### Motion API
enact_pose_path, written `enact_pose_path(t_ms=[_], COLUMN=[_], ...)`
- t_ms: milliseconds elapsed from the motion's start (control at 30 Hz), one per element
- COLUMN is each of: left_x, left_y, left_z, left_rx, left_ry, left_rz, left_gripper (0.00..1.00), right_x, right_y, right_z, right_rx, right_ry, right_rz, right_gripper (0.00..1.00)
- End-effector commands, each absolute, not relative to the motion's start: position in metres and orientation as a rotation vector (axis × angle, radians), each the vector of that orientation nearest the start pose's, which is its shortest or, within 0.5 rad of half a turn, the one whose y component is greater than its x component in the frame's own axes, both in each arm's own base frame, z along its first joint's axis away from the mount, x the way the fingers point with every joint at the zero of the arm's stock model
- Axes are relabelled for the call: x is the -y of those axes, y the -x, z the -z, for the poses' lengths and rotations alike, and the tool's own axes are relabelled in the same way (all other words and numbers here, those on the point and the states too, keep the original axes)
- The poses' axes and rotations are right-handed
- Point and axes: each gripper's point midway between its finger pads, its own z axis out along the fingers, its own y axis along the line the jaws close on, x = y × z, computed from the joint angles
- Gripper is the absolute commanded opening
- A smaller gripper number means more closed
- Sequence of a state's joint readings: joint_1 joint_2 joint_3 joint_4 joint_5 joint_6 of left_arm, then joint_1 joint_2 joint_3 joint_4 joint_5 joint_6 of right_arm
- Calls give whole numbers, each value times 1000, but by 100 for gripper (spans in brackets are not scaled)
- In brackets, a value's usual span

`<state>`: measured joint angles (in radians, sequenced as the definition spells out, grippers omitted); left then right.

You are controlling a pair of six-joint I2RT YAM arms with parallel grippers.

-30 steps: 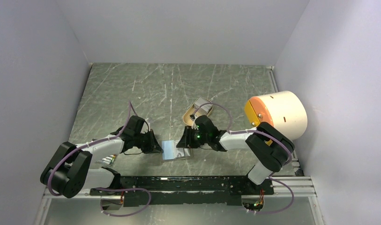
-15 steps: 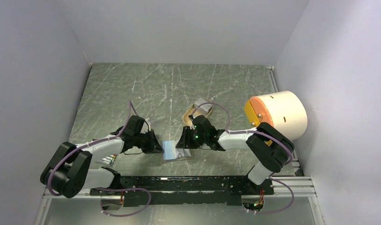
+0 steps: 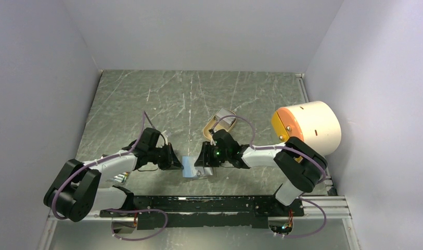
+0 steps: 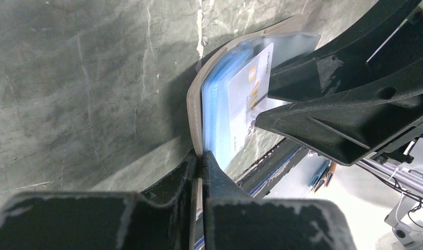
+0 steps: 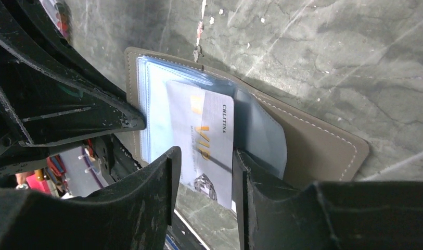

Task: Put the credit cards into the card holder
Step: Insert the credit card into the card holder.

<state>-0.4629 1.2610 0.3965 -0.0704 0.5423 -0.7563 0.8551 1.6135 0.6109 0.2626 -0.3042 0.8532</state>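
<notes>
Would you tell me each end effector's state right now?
Left end effector: closed on the card holder.
Right end effector: astride the credit card, grip unclear.

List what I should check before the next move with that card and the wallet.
1. Left gripper shut on the edge of the card holder: ok.
2. Holder spread open: ok.
3. Credit card has one end among the clear sleeves: ok.
4. Card fully in: not ok, its other end overhangs the holder.
5. Right gripper jaws apart, straddling the card: ok.
6. Its fingers clear of the card: cannot tell.
</notes>
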Motion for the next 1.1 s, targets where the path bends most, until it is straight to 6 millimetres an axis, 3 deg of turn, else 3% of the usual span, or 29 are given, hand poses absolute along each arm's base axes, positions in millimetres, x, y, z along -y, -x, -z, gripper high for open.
enact_pose_path(t_ms=[0,400,833,1067], left_x=[219,220,225,229], left_y=[-173,-173,-171,-169], left_z=[-43,-46,-56,-60], left_rx=[-2669,-2659,-2620,-2604], left_ry=[117,119,110,97], left_rz=[1162,1175,1241,1297], left_gripper=[9,9,9,9], right_x=[-318,-333,-355,-357], right_y=[-179,-171,-167,-165], right_z=[-25,-29,-45,-44], right_rx=[-2607,-2603,-2529,-2524], right_ry=[186,204,218,218], right_rz=[-1004,-1071,-1232,-1251], right_gripper=[46,47,47,48])
